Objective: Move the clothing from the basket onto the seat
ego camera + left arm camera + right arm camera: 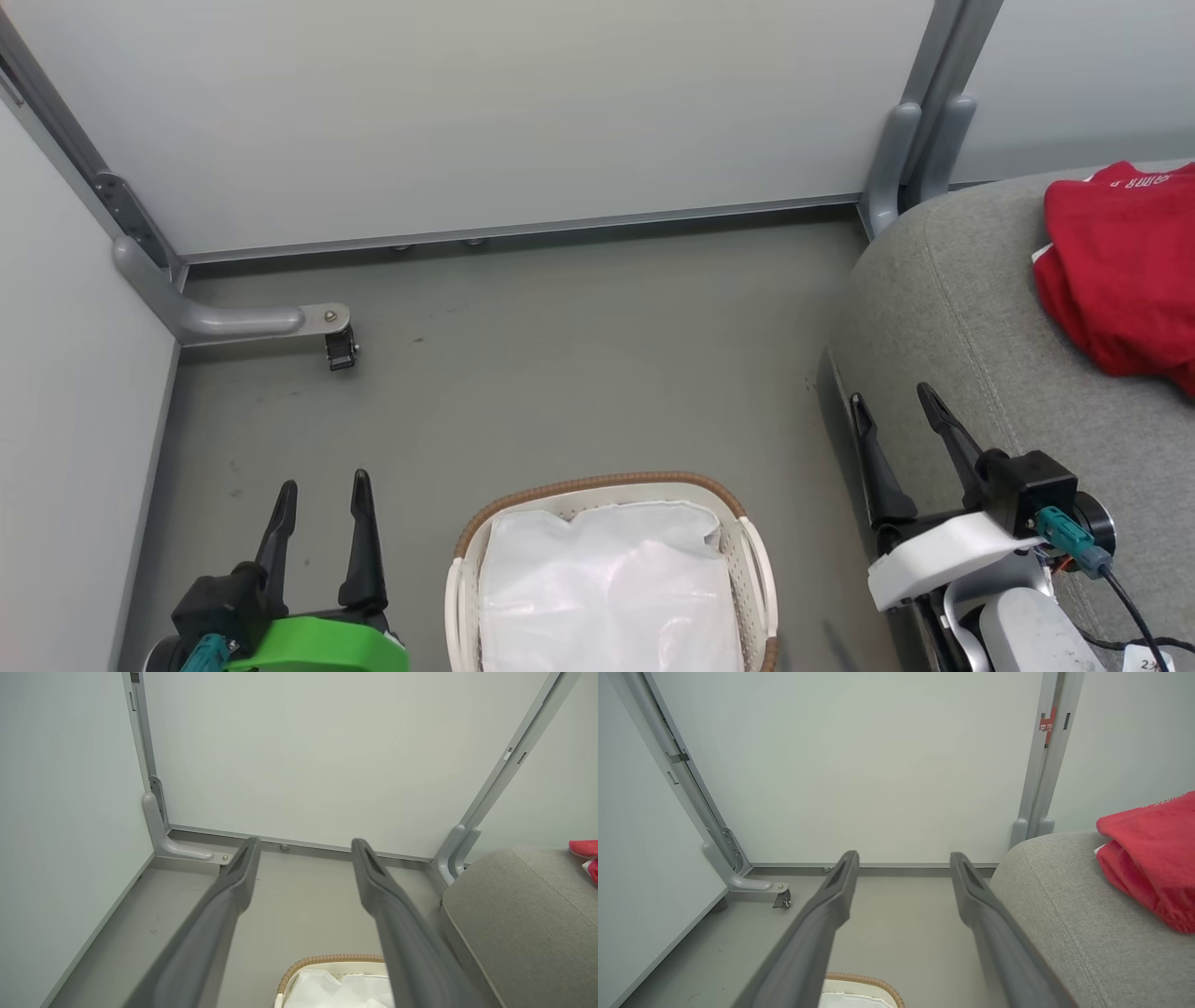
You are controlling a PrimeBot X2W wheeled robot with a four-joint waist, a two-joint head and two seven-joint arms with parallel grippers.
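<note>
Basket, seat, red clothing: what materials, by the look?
Basket: matte cream plastic, judging by the perforated wall; rim looks like brown woven cane or imitation. Seat: grey woven upholstery, weave and seam visible. Clothing: soft red fabric, folded; fibre unclear.

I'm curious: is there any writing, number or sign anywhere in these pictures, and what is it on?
"119", after a small phone symbol: on a red sticker on the grey metal post; the finer print under it is unreadable.
"2X", cut off by the picture's edge: on a white tag at the bottom right of the head view.
White lettering on the red clothing lying on the grey seat: too small and blurred to read.
</note>
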